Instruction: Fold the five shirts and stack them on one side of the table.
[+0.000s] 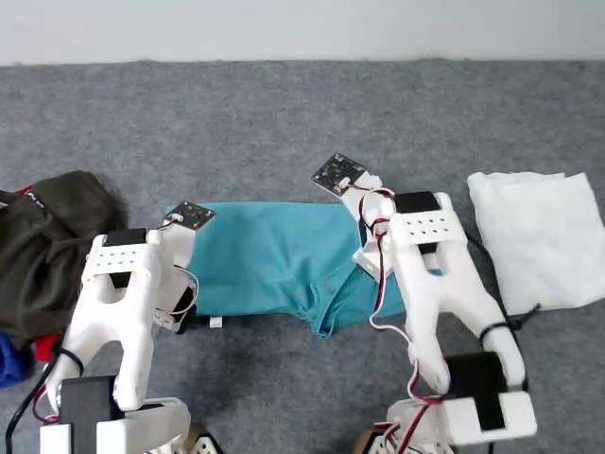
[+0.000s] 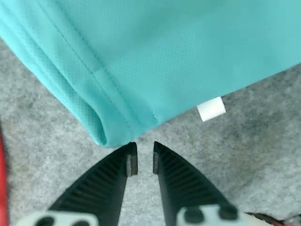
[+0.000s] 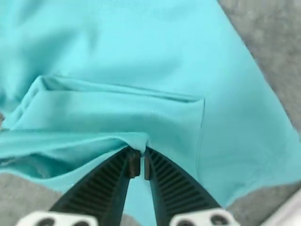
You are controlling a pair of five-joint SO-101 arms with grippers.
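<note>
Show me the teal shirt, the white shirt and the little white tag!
teal shirt [image 1: 265,255]: high view, middle of its flat part.
white shirt [image 1: 534,241]: high view, middle of the folded cloth.
white tag [image 2: 211,109]: left wrist view, its middle.

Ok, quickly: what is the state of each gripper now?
Left gripper: open only slightly, holding nothing, beside a corner of the teal shirt.
Right gripper: closed on a fold of the teal shirt.

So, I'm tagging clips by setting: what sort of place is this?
Likely a robotics lab bench, not a home: a grey felt-covered table, a small white left arm and right arm, a bare white wall, and a teal shirt laid out.
</note>
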